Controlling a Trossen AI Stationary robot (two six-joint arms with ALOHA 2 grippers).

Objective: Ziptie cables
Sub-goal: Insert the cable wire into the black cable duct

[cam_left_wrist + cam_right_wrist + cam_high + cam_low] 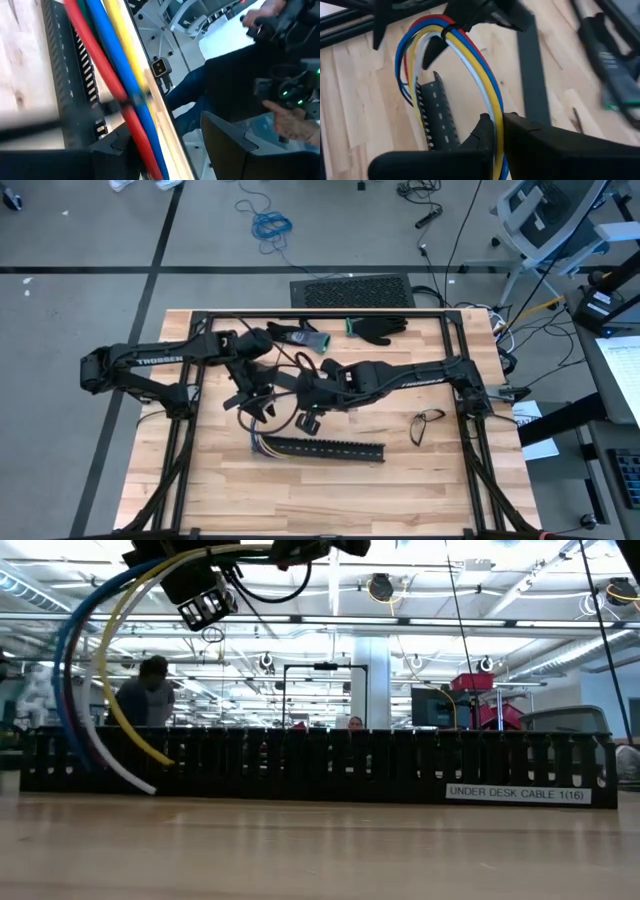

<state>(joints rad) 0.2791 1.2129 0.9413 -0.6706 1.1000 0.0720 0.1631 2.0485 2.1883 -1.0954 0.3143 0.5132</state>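
The cables (470, 55), a bundle of red, blue, yellow and white wires, arch between my two grippers above the table's middle. A black band (446, 33) circles the bundle at the top of the arch. My left gripper (250, 395) is part open at the bundle there. My right gripper (302, 408) is shut on it farther along. The bundle's free ends (140, 778) hang down to the tabletop at the left end of the long black slotted duct (325, 448). My left gripper has its two fingers part open by the bundle at the top of the arch (455, 37), right beside the black band. The fingers lie across the wires. This part is lifted clear of the table. My right gripper pinches the bundle (496, 122) between its two fingers, slanting down from the table's right. From its fingers the wires curve up toward the left gripper. This stretch is clear of the table.
The duct lies lengthwise toward the near edge, just below both grippers. At the far edge lie two dark work gloves. A thin wire-like loop (428, 423) lies to the right. Black frame rails (460, 370) ring the table. A person's hand (295, 120) shows beyond.
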